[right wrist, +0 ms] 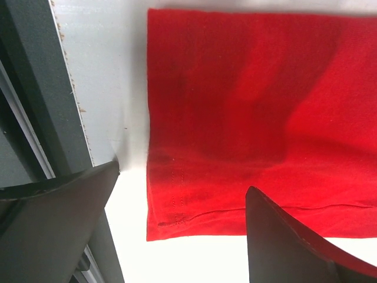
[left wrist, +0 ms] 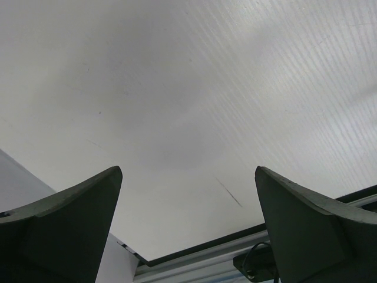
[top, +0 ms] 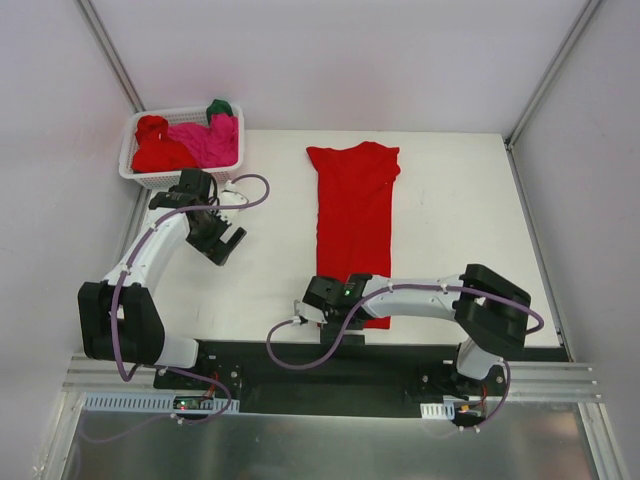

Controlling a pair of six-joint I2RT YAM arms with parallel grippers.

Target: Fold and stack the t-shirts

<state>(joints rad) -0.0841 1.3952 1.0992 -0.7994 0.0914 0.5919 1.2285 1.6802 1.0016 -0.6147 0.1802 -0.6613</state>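
While left gripper [left wrist: 188, 171] and right gripper [right wrist: 184, 180] gape empty, red t-shirt [top: 352, 220] flat on table [top: 450, 200], shirt-filled basket [top: 128, 160] just beyond left gripper.

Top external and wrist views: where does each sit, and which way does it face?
Top external: above and behind the arm bases, looking down on the table, the basket of shirts and the flat red t-shirt; both arms show.
Left wrist: on the left hand, facing bare table and its edge; both open fingers show.
Right wrist: on the right hand, facing the t-shirt's hem corner; both open fingers show.
Shared: top external and right wrist both see that t-shirt.
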